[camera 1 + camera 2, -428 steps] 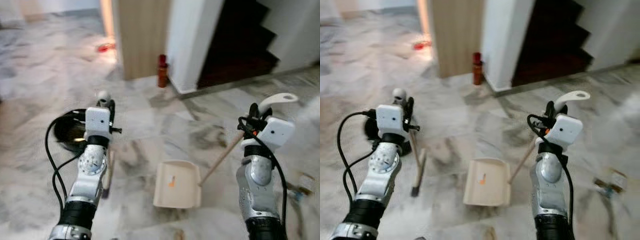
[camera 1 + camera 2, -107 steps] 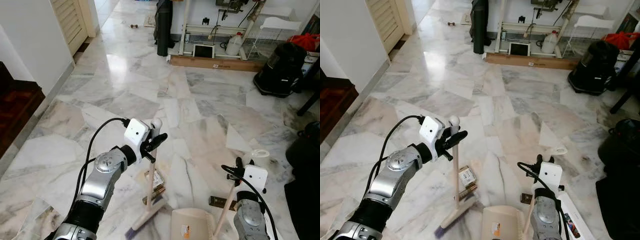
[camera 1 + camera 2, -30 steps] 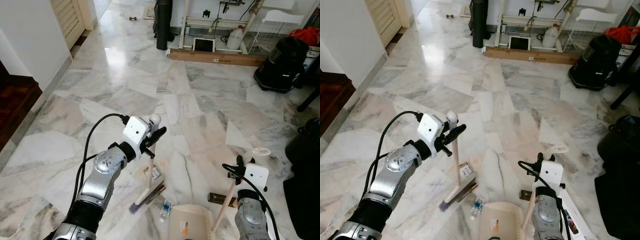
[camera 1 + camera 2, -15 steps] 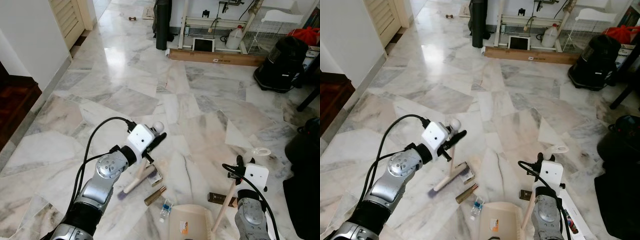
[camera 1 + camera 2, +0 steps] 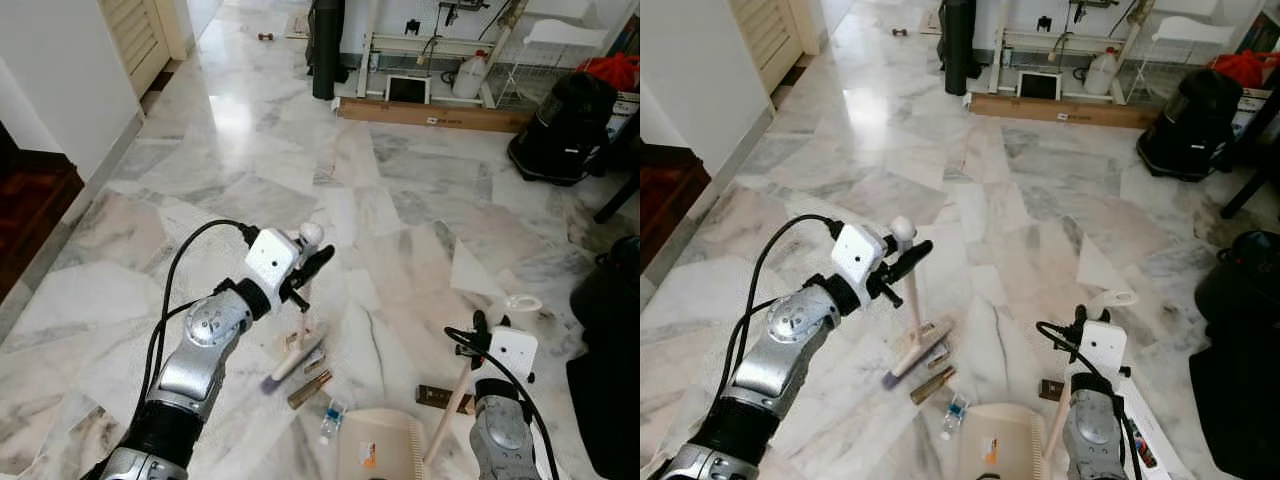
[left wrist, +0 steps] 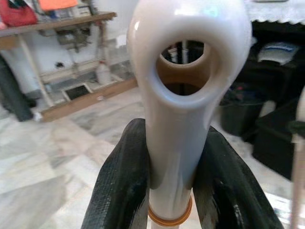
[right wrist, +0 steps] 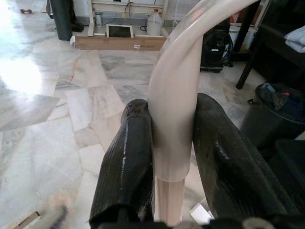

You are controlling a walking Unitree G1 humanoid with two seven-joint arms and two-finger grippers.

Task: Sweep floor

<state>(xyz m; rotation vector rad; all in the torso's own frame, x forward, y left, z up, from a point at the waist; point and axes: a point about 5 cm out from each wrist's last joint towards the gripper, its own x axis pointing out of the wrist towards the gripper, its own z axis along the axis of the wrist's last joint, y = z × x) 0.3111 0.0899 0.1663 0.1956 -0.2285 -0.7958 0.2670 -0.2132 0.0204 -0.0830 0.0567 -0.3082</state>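
Observation:
My left gripper [image 5: 306, 272] is shut on the white top of the broom handle [image 6: 177, 119], its black fingers [image 6: 120, 183] pressed on both sides. The broom's head [image 5: 293, 357], with purple bristles, rests on the marble floor below it. Beside the head lie a brown tube [image 5: 310, 389] and a small clear bottle [image 5: 330, 421]. The cream dustpan [image 5: 375, 450] sits at the bottom centre. Its long handle [image 7: 174, 119] is held in my shut right gripper [image 5: 489, 338]. A dark brown bar [image 5: 440, 397] lies near the dustpan handle.
A white wall [image 5: 50, 70] and dark wooden steps [image 5: 30, 200] stand at the left. A long wooden plank [image 5: 430, 115], a black vacuum [image 5: 560, 130] and shelving stand at the back. A black bag [image 5: 610, 300] sits at the right. Open marble floor lies ahead.
The broom handle has come more upright and its head has slid right, towards the tube and bottle, covering the small box. The right arm and dustpan have not moved.

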